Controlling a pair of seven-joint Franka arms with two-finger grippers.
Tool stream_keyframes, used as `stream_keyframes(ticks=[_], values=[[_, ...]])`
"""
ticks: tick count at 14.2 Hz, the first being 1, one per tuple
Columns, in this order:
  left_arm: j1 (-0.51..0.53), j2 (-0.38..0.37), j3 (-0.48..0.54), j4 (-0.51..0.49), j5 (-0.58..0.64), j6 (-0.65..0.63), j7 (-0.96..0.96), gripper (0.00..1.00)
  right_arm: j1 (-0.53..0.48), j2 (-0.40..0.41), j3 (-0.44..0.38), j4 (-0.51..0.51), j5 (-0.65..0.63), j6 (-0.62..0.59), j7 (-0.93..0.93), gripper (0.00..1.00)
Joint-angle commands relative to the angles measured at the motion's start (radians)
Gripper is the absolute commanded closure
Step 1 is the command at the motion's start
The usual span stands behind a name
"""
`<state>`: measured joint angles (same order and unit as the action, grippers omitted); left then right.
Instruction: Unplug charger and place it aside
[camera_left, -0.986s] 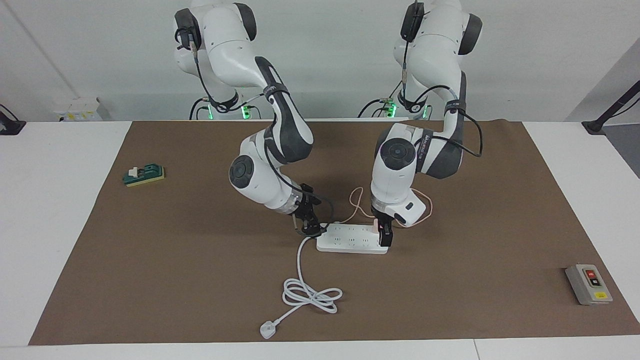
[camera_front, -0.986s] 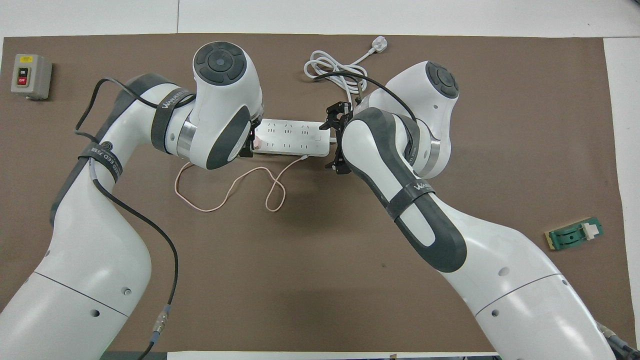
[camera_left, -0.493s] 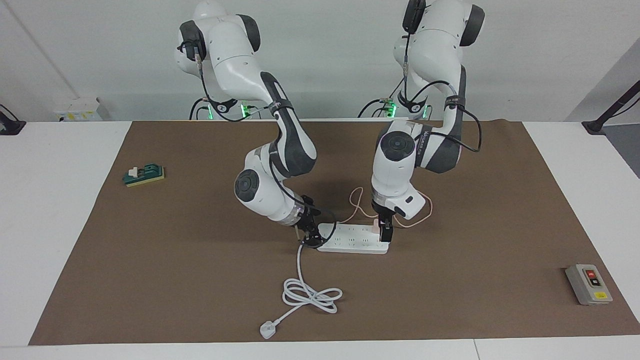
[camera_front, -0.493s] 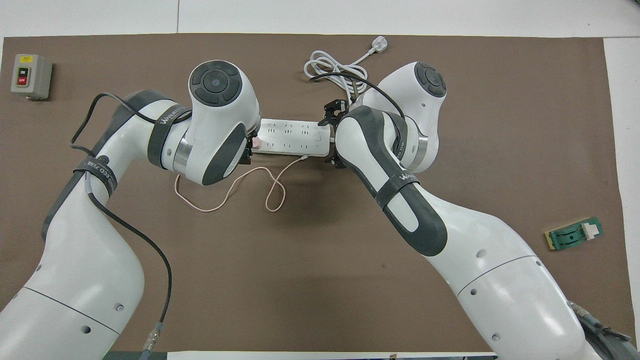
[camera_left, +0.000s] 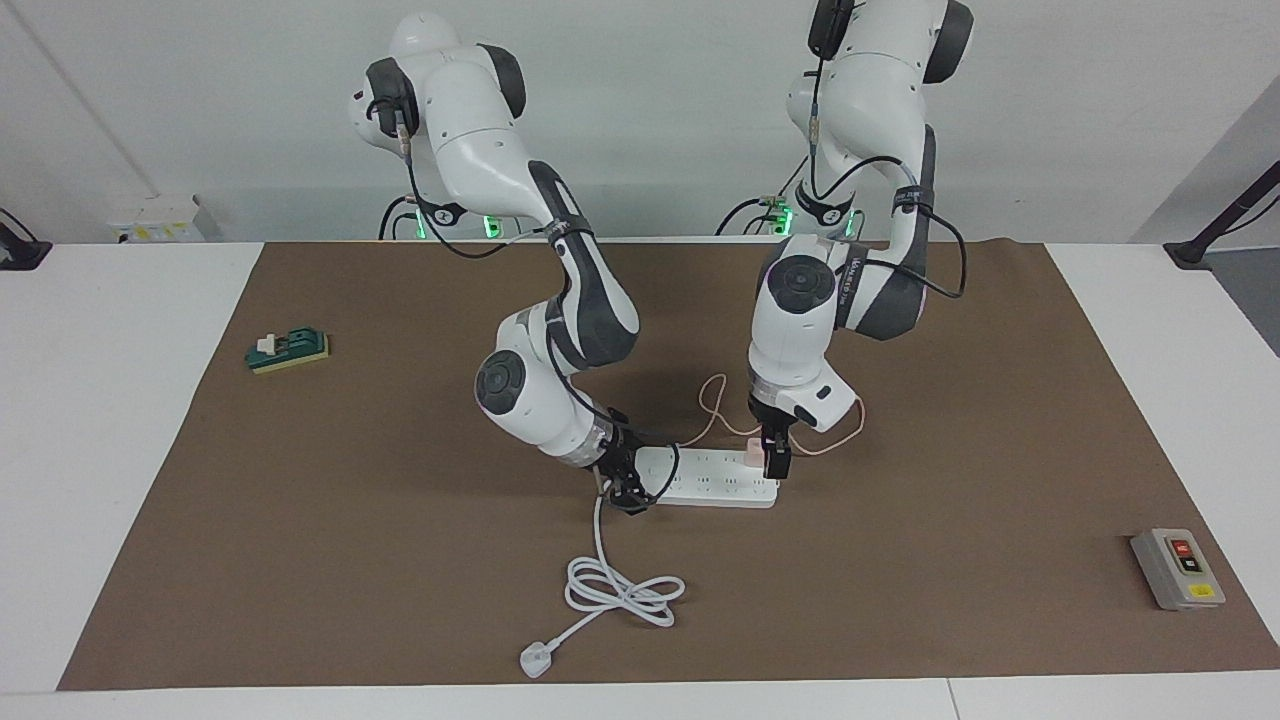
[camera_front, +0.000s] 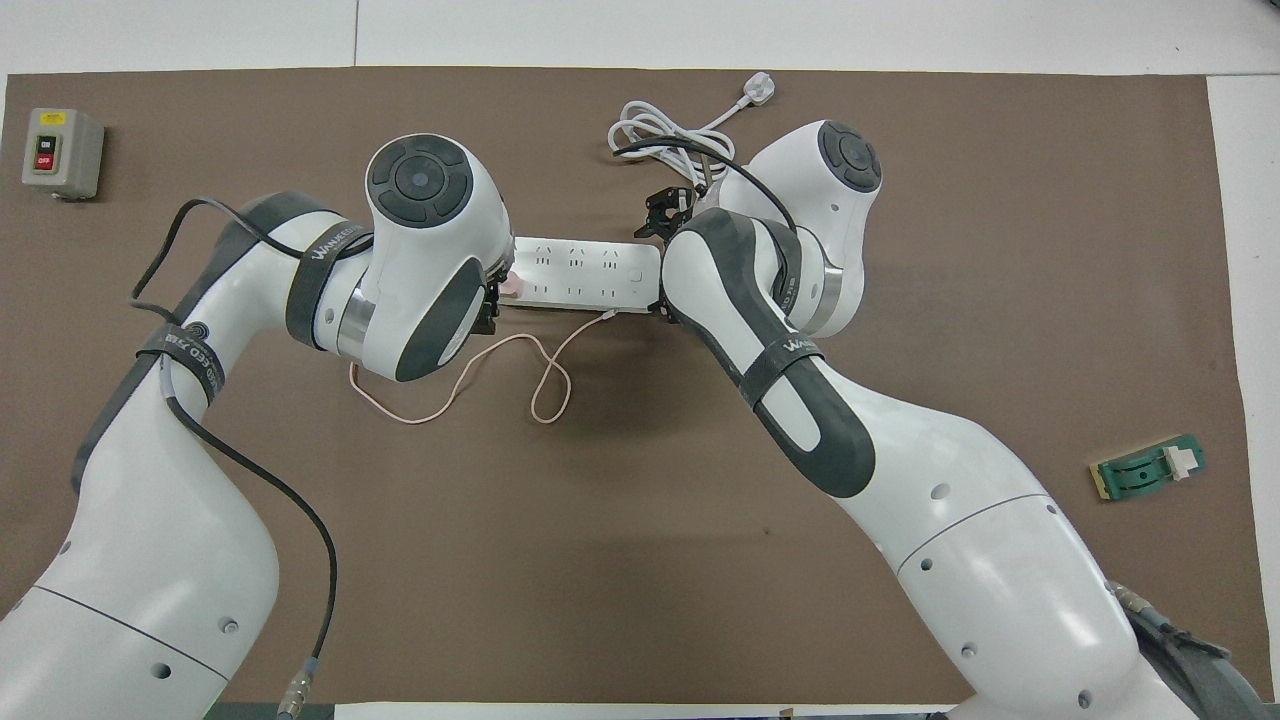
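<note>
At the strip (camera_left: 712, 482), mid-mat, we see the pink charger (camera_left: 751, 457) plugged into its left-arm end. Left gripper (camera_left: 775, 462) sits spread around it, not yet pinched. Right gripper (camera_left: 628, 492) braces the strip's other end; grip unclear. Next: close, pull up. Pink cable (camera_left: 712, 402) loops nearer the robots; white cord (camera_left: 612, 580) farther off.

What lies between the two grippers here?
The power strip: right gripper at its cord end, left gripper at the charger end, clearest in the facing view.
</note>
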<state>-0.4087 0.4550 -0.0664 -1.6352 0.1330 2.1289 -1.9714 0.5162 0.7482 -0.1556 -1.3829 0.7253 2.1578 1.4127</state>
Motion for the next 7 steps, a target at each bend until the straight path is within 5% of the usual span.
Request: stream_keyframes(ticks=[1, 7], values=[[0.016, -0.022, 0.000, -0.041, 0.016, 0.037, -0.004, 0.00, -0.008, 0.043, 0.004, 0.048, 0.008, 0.033, -0.017, 0.00], [0.036, -0.019, -0.004, -0.043, 0.003, 0.052, 0.016, 0.00, -0.008, 0.046, 0.031, 0.073, 0.011, 0.018, 0.012, 0.00]])
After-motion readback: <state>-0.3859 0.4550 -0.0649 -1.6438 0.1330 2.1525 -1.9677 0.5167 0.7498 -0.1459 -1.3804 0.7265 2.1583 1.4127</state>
